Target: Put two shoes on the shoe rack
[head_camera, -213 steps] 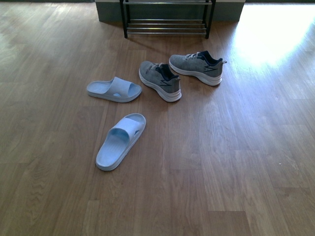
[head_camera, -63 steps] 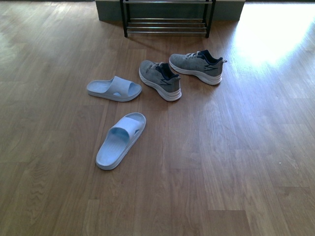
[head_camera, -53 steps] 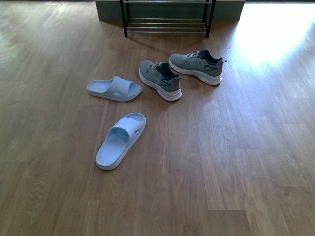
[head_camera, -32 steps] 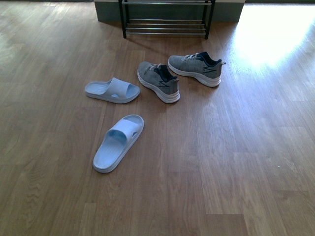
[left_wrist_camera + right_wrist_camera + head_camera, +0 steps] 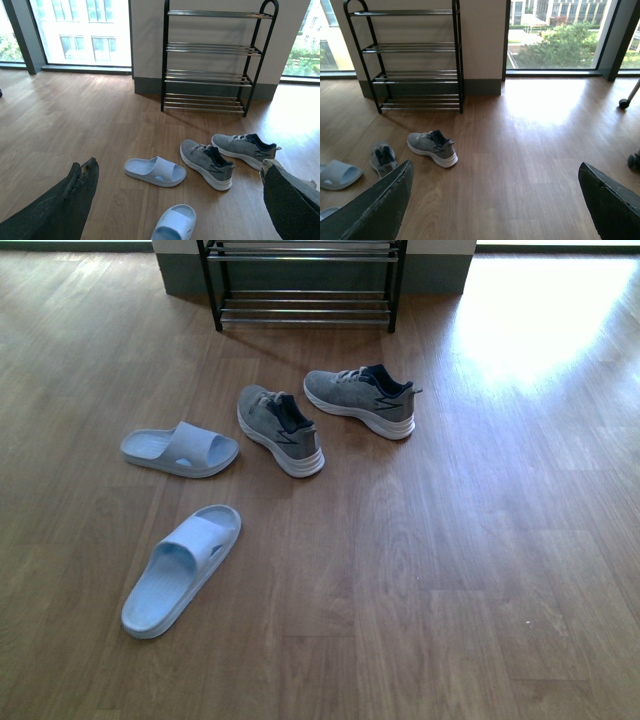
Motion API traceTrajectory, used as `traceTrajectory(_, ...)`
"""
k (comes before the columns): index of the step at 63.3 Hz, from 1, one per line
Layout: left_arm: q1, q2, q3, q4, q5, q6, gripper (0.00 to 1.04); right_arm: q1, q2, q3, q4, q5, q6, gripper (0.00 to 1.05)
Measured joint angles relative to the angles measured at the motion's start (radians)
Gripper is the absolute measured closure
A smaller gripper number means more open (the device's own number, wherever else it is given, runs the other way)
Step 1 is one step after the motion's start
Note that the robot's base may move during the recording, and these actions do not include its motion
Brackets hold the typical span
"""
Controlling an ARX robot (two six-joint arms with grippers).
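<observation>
Two grey knit shoes with white soles lie on the wood floor in front of the shoe rack (image 5: 300, 285). The nearer shoe (image 5: 280, 428) points away from me at an angle; the farther shoe (image 5: 360, 400) lies side-on, nearer the rack. The left wrist view shows both shoes (image 5: 207, 162) (image 5: 244, 148) and the black rack (image 5: 207, 57) with its empty silver tiers. My left gripper (image 5: 180, 192) is open, high above the floor. My right gripper (image 5: 495, 200) is open too, with one shoe (image 5: 432, 146) and the rack (image 5: 412, 57) ahead of it. Neither arm shows in the front view.
Two pale blue slides lie left of the shoes, one (image 5: 180, 449) beside the nearer shoe and one (image 5: 182, 567) closer to me. Behind the rack is a wall with a dark skirting (image 5: 430, 272). A wheeled leg (image 5: 626, 100) stands far right. Sun glare (image 5: 530, 320) brightens the floor.
The front view has shifted: shoes, slides and rack now sit further left and lower in the frame, with more of the rack showing. Nothing on the floor has moved.
</observation>
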Motion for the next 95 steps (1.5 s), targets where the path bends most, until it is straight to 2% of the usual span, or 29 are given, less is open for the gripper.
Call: traceTrajectory(95, 0.0, 0.0, 0.0, 0.0, -0.001, 0.0, 0.09, 0.0, 0.0, 0.0, 0.0, -0.002, 0.0, 0.09)
